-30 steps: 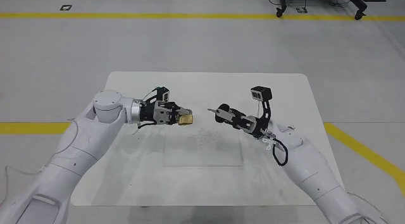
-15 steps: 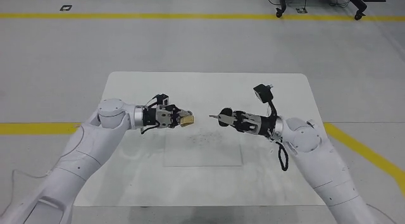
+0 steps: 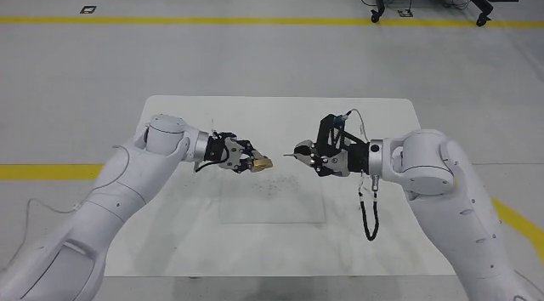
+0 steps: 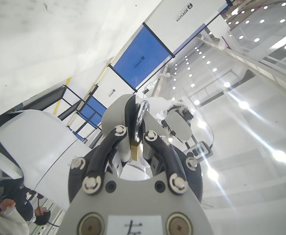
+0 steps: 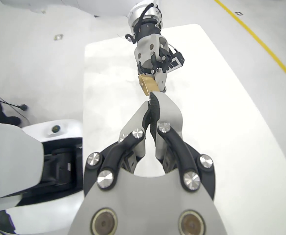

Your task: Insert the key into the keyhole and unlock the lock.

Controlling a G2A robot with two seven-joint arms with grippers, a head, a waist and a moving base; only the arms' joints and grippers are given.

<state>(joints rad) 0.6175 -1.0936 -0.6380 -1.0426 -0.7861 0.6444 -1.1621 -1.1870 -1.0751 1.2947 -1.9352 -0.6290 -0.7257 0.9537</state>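
Evidently this is the lining-up step. The left tool [image 3: 247, 161] is clamped on the brass padlock [image 3: 261, 163], held in the air over the worktop [image 3: 374, 122]. The right tool [image 3: 304, 153] pinches the key [image 3: 292, 154], its tip aimed at the padlock across a small gap. Next, I'd judge, the blade must be matched to the keyhole, which I can't make out, then pushed straight in. Since a second ago the padlock has edged toward the key, and the right elbow has swung outward.

Above table [image 3: 280, 118], lock [image 3: 261, 163] left of key [image 3: 290, 156]
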